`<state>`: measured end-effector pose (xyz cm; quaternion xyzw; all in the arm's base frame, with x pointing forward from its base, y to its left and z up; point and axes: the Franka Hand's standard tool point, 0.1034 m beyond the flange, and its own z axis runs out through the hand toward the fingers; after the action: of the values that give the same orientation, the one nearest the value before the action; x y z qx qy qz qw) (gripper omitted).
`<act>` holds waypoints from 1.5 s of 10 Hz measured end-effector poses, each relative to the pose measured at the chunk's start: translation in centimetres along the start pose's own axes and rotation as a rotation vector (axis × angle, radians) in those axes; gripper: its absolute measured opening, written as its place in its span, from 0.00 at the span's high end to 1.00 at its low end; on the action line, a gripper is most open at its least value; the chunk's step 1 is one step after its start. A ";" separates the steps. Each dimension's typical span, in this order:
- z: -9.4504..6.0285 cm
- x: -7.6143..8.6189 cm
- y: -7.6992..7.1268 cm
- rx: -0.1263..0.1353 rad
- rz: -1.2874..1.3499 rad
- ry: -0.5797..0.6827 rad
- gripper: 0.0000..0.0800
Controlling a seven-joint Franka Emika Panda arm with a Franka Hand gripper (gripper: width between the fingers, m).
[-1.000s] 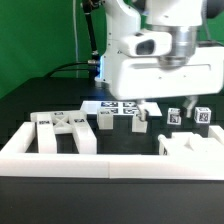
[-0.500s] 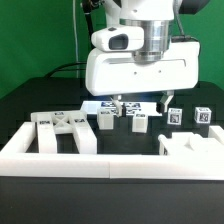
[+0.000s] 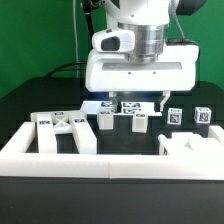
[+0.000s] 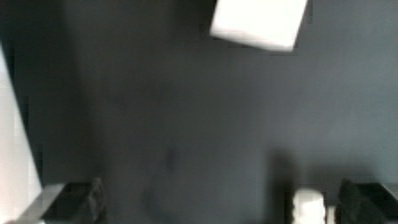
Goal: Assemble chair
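From the exterior view, the gripper (image 3: 139, 102) hangs just above the marker board (image 3: 122, 106), fingers spread wide with nothing between them. The chair is loose parts set around that board. A post (image 3: 105, 121) and a second post (image 3: 140, 122) stand just in front of it. Two small marked cubes stand off to the exterior view's right, and a frame piece (image 3: 60, 126) lies off to the left. The white rail (image 3: 100, 162) lies nearer the camera.

The wrist view is blurred – dark table (image 4: 178, 120), both fingertips (image 4: 80, 198) parted, and one white block (image 4: 258, 22) well apart from them.
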<state>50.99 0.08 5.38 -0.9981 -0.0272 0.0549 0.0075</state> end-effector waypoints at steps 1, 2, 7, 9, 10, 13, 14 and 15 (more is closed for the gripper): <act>0.0 0.1 -0.2 0.000 -0.006 0.006 0.19; 0.1 -0.1 -0.2 0.001 -0.007 -0.016 0.19; 0.8 -1.2 -0.8 0.019 -0.011 -0.253 0.19; 0.9 -1.1 -1.2 0.027 -0.018 -0.375 0.19; 1.0 -1.4 -1.2 0.032 -0.019 -0.443 0.19; 2.0 -2.1 -1.2 0.044 -0.018 -0.619 0.19; 2.4 -2.1 -1.2 0.045 -0.017 -0.650 0.19; 2.6 -2.7 -1.1 0.049 -0.016 -0.712 0.19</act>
<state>48.00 1.07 3.08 -0.9156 -0.0344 0.4001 0.0222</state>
